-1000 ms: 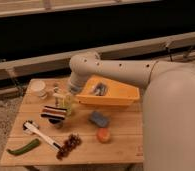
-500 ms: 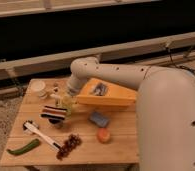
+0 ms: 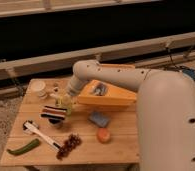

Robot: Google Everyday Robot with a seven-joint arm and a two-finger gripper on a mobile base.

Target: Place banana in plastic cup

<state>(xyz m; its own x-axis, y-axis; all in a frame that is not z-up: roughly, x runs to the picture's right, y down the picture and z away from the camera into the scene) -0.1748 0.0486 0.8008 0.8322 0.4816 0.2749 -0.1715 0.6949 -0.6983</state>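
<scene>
My gripper (image 3: 64,98) is at the left middle of the wooden table (image 3: 116,150), at the end of the arm that reaches in from the right. It hangs right over the small translucent yellow-green plastic cup (image 3: 67,106), which stands upright beside a striped object. A small pale-yellow piece, likely the banana (image 3: 56,95), shows at the gripper's left side, just above the cup's rim. I cannot tell whether it is held or lies on the table.
A big yellow bin (image 3: 108,96) lies right of the gripper, under the arm. A squat white cup (image 3: 39,88) stands at the back left. A striped object (image 3: 53,113), blue sponge (image 3: 98,119), orange fruit (image 3: 104,135), dark grapes (image 3: 67,145), green vegetable (image 3: 23,147) and white tool (image 3: 38,132) lie in front.
The gripper has stayed over the plastic cup, shifting only slightly left. The arm's big rear part still fills the view at the right.
</scene>
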